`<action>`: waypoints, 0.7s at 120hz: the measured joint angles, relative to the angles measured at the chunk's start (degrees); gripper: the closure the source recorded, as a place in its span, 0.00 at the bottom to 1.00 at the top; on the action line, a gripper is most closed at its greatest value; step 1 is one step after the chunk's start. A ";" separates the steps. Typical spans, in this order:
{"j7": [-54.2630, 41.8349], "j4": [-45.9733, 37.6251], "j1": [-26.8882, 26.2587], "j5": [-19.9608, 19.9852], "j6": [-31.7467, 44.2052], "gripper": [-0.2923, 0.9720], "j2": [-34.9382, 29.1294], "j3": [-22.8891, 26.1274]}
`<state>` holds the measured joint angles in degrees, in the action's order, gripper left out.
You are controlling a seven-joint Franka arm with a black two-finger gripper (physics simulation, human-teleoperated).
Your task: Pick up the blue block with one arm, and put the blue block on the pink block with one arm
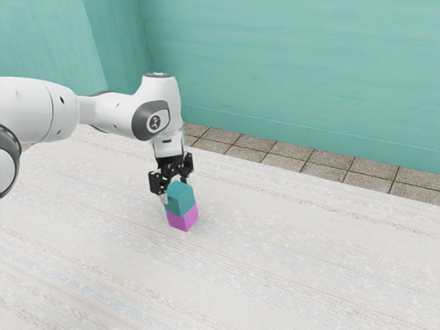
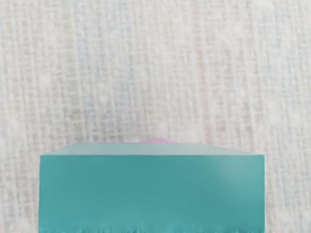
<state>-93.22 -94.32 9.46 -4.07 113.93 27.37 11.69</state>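
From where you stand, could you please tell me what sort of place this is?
Most likely a simulated test room: a pale wood-grain table, plain teal walls with a strip of brown floor tiles at their foot, and a blue block stacked on a pink block.

pink block (image 1: pixel 183 218): resting flat on the table (image 1: pixel 289 261).
blue block (image 1: pixel 181 198): teal in tone, stacked on the pink block, faces touching, edges roughly flush.
jaws: lowered just above the pink block, at the blue block's upper part.
arm (image 1: pixel 103 113): white, reaching in from the exterior view's left of the pink block.
tiled floor (image 1: pixel 330 161): beyond the pink block, under the teal wall (image 1: pixel 289 62).
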 joint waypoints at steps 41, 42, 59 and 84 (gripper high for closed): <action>-0.27 -2.69 0.05 2.39 -3.57 0.24 -12.07 0.39; -0.15 -2.71 0.05 2.44 -3.92 0.24 -12.72 0.38; 4.74 -2.66 0.12 2.48 -11.76 0.24 -23.23 -0.05; 16.96 -1.29 -0.52 2.32 -21.01 0.23 -34.19 -1.20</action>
<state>-76.25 -95.60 8.95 -1.75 92.92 -6.82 10.48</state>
